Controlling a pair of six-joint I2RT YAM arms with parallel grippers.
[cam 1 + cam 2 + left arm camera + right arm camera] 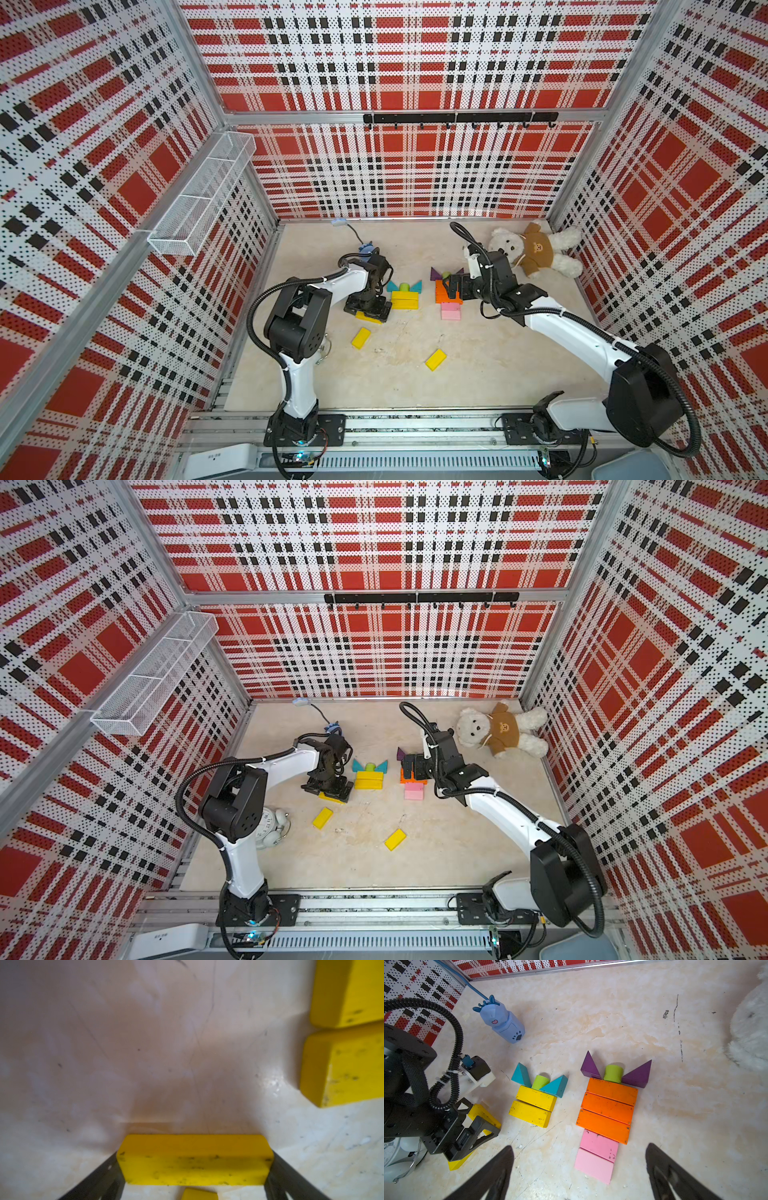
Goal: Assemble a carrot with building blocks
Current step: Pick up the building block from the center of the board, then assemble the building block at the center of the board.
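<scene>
A yellow bar (195,1165) lies flat on the table between my left gripper's (195,1159) fingers, which press against both of its ends. In both top views that gripper (370,311) points down just left of a part-built figure: two yellow bars (404,300), a lime stub (404,286) and teal triangles (521,1075). To its right lies a figure of three orange bars (608,1109), two pink bars (598,1153), purple triangles (638,1075) and a lime stub (612,1073). My right gripper (579,1147) hovers open over the pink end, holding nothing.
Two loose yellow bars (360,337) (435,359) lie nearer the front. A plush bear (536,249) sits at the back right, and a blue animal-shaped figure (502,1020) with a cable stands at the back. A white alarm clock (270,820) stands by the left arm. A wire basket (199,195) hangs on the left wall.
</scene>
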